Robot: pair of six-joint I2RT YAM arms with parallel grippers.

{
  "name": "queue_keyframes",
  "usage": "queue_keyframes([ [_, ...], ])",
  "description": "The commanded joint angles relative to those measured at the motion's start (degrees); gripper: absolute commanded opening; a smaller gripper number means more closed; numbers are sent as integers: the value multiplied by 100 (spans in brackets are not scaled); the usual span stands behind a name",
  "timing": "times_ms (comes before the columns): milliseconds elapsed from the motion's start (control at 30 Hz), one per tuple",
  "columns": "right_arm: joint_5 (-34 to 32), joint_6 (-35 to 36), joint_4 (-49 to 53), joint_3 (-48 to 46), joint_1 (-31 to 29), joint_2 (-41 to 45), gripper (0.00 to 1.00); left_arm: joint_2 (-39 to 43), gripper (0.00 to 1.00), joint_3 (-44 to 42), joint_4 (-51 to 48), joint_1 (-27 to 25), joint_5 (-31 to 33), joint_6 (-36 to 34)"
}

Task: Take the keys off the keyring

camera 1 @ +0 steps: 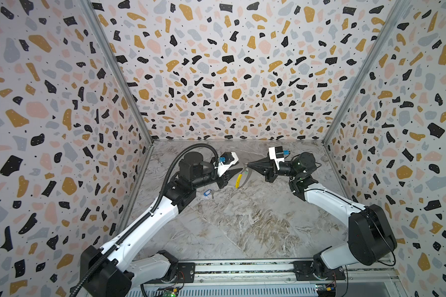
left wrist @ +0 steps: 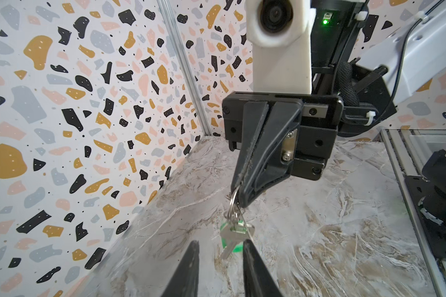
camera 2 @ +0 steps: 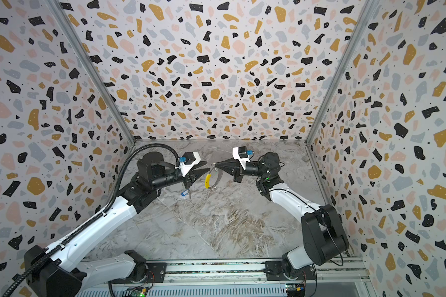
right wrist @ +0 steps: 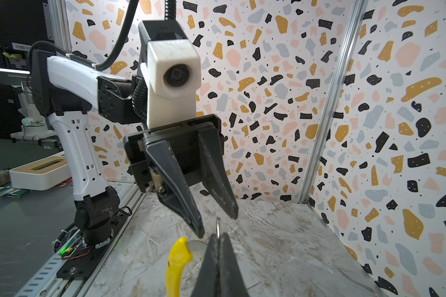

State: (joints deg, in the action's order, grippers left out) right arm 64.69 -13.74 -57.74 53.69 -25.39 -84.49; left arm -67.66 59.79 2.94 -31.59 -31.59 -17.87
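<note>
The right wrist view's edge cuts off the keyring.

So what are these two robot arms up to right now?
They're taking keys off a keyring. The right gripper pinches the keyring and holds it above the table. The blue-tagged key lies loose on the table; the green-tagged key hangs on the keyring, with the open left gripper close by.

I see a marbled grey tabletop filling the lower middle of both top views. Speckled walls stand above it and at both sides, and a metal rail runs along the bottom edge. The right wrist view shows a white box with a tan top, off the table.
</note>
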Motion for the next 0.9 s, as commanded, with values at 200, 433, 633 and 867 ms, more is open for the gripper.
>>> queue_keyframes([
  [200,150,-149,-283,-24,-1,54,0,-237,28,271,477,13,-507,296],
  [433,201,81,66,76,-5,25,0,-245,28,299,451,5,-658,267],
  [633,189,221,242,115,-4,23,0,-270,23,314,466,9,-716,249],
  [867,215,256,280,134,-1,52,0,-393,21,385,279,4,-701,240],
])
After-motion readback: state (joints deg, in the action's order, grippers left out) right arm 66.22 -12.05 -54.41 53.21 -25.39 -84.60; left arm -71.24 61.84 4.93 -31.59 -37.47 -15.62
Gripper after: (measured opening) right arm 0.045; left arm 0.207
